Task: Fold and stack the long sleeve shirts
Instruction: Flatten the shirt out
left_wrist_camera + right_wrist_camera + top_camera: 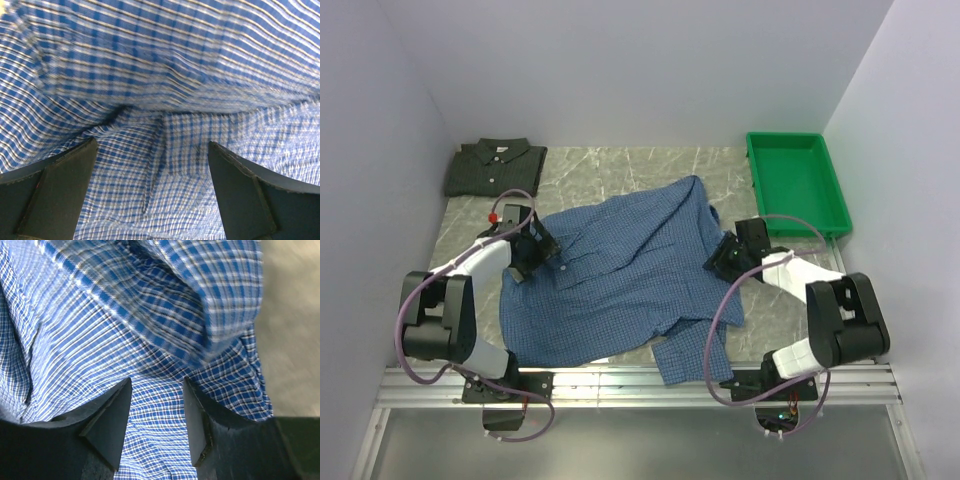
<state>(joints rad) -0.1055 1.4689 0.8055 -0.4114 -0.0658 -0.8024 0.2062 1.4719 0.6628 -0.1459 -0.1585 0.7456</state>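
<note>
**Top view.** Blue shirt [620, 290] lies unfolded and crumpled on table [620, 165], left of green tray [795, 185] and nearer the arm bases than it.
- Long axis runs approx. diagonal, near-left to far-right. One narrow end points up toward the tray and stops short of it. Another loose end lies at the near table edge, well apart from the tray.
- Left arm is bent fwd. Left gripper [548, 255] is down on the shirt's edge farthest from the tray.
- Right arm is bent inward. Right gripper [718, 258] is on the shirt's tray-side edge, below the tray's near corner.
- Dark green-grey shirt [495, 165] is folded flat, collar toward the back wall, white buttons showing. It sits far left of the tray at about the same depth, apart from the blue shirt.
- Nothing lies between either gripper and the cloth.

**Left wrist.** Left gripper [152, 145] has its jaws spread wide. The fingers [60, 190] straddle a crease of blue shirt [160, 60], and nothing is clamped. Cloth fills the view and is blurred at top.

**Right wrist.** Right gripper [155, 382] has its jaws apart with a narrower gap. Blue shirt [125, 315] shows through the gap, with a raised fold just beyond the fingers [107, 425]. No firm hold is evident. Bare table [295, 315] shows on the right.
</note>
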